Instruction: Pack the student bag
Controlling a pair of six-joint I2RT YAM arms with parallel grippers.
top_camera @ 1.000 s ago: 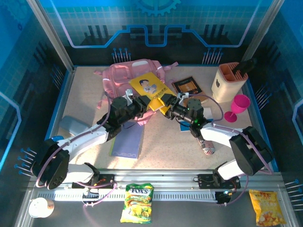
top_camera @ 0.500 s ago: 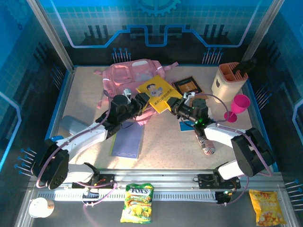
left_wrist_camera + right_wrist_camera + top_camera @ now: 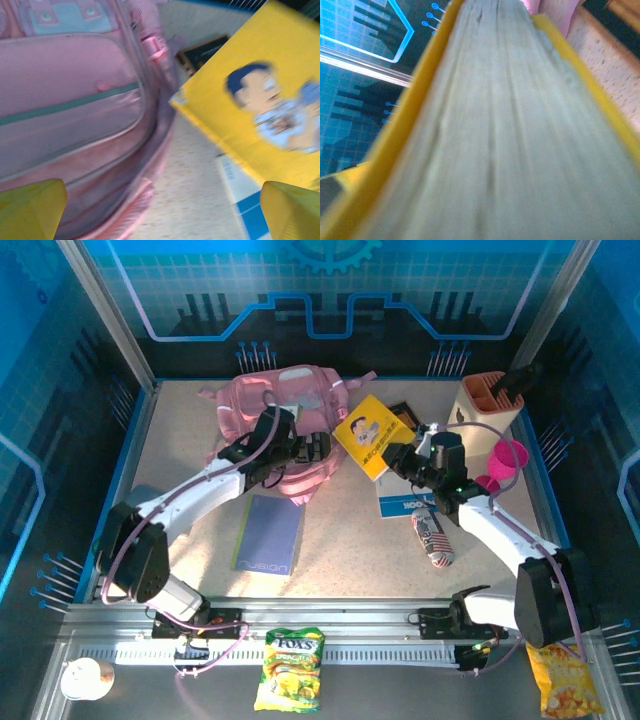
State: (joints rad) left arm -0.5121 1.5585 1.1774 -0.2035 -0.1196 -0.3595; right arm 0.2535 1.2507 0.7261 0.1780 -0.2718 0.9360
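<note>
Letting go of the yellow book (image 3: 368,432), the left gripper (image 3: 312,447) now stands spread wide and empty over the near right corner of the student bag (image 3: 270,405). The right gripper (image 3: 397,455) has clamped onto the book's lower edge and swung it to the right, clear of the bag. The handover looks done, so the left arm is free to work the bag's opening. The bag lies flat at the far middle of the table (image 3: 340,540), with nothing visibly packed. Farther right, the tan pen holder (image 3: 480,418) carries one dark item (image 3: 520,377).
</note>
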